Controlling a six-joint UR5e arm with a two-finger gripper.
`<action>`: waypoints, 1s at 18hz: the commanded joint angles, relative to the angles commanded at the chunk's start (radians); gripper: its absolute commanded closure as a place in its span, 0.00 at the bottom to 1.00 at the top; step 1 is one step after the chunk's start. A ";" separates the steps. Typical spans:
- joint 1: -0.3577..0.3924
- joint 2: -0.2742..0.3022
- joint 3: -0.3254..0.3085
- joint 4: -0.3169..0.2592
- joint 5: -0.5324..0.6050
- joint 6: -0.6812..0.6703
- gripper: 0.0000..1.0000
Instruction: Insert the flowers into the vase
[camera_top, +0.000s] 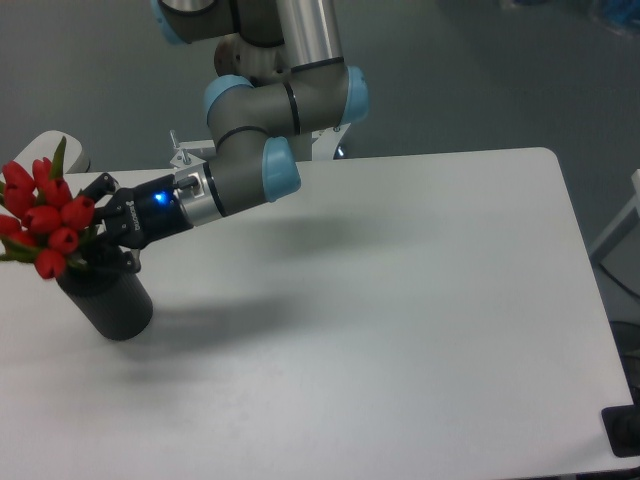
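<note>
Single fixed view. UR5e arm (270, 110) reaches from the back of the white table (400, 320) down toward its left edge. Gripper (98, 228) sits just above the rim of the vase (108, 300), blue status light lit on the wrist. Fingers are spread a little, one above and one below the base of the bunch; whether they actually press on the stems cannot be told from this angle. Flowers (45, 220): red tulip buds leaning left of the gripper, directly over the vase mouth, one green leaf pointing up. Stems are hidden behind gripper and rim. Vase stands upright near the table's left edge.
</note>
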 joint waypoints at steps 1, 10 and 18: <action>0.003 0.000 -0.002 0.000 0.000 0.000 0.13; 0.038 0.006 -0.034 0.005 0.000 0.018 0.00; 0.178 0.080 -0.064 0.002 0.046 0.090 0.00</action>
